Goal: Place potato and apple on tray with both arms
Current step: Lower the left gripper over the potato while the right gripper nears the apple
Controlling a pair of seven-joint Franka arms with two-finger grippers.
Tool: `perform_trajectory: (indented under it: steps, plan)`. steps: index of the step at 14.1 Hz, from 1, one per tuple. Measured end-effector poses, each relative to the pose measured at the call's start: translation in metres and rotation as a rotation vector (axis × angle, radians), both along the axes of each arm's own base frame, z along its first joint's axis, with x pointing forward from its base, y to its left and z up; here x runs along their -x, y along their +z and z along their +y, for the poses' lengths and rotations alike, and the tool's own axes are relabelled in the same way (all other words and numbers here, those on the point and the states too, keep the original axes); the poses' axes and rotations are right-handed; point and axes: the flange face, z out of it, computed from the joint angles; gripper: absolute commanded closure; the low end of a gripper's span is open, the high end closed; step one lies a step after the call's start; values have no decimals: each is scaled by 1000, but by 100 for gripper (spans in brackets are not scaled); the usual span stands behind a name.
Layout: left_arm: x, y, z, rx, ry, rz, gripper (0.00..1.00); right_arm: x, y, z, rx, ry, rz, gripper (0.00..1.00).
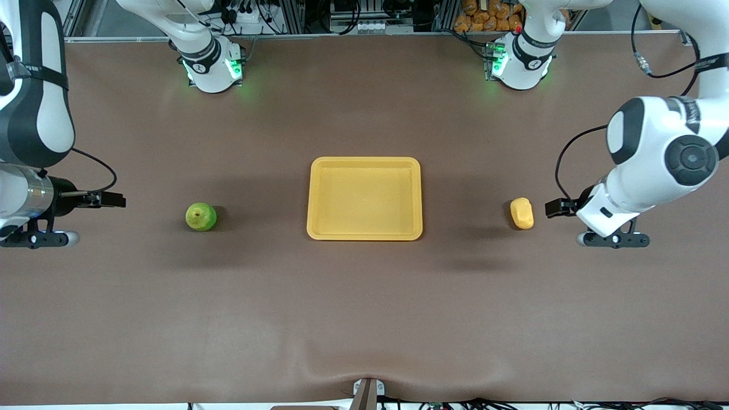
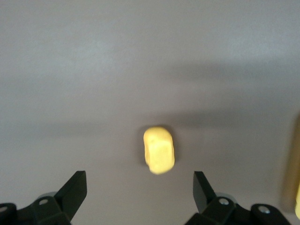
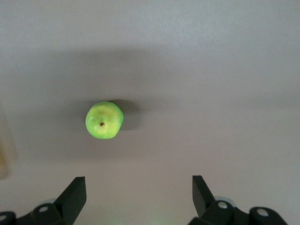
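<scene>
Tray (image 1: 364,162): yellow-orange, rectangular, at frame centre on the brown table (image 1: 364,313), nothing on it.

Apple (image 1: 201,216): green, stem dimple up, on the table at centre-left of the frame, well apart from the tray.

Potato (image 1: 522,213): yellow lump on the table at centre-right, well apart from the tray.

Left gripper (image 2: 139,187): at the frame's right edge, in the air, fingers spread wide, pinching nothing.

Right gripper (image 3: 139,190): at the frame's left edge, in the air, fingers spread wide, pinching nothing.
</scene>
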Motion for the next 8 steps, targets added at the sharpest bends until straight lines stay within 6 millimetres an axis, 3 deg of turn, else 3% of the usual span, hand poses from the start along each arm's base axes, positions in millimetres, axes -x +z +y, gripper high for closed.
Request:
perform_trajectory:
  steps: [3, 8]
  plan:
    - [8, -26, 0, 4, -4, -10, 0, -5, -12, 2, -6, 0, 16, 0]
    - [20, -64, 2, 15, -7, -63, 0, -8, -51, -12, -104, -97, 70, 0]
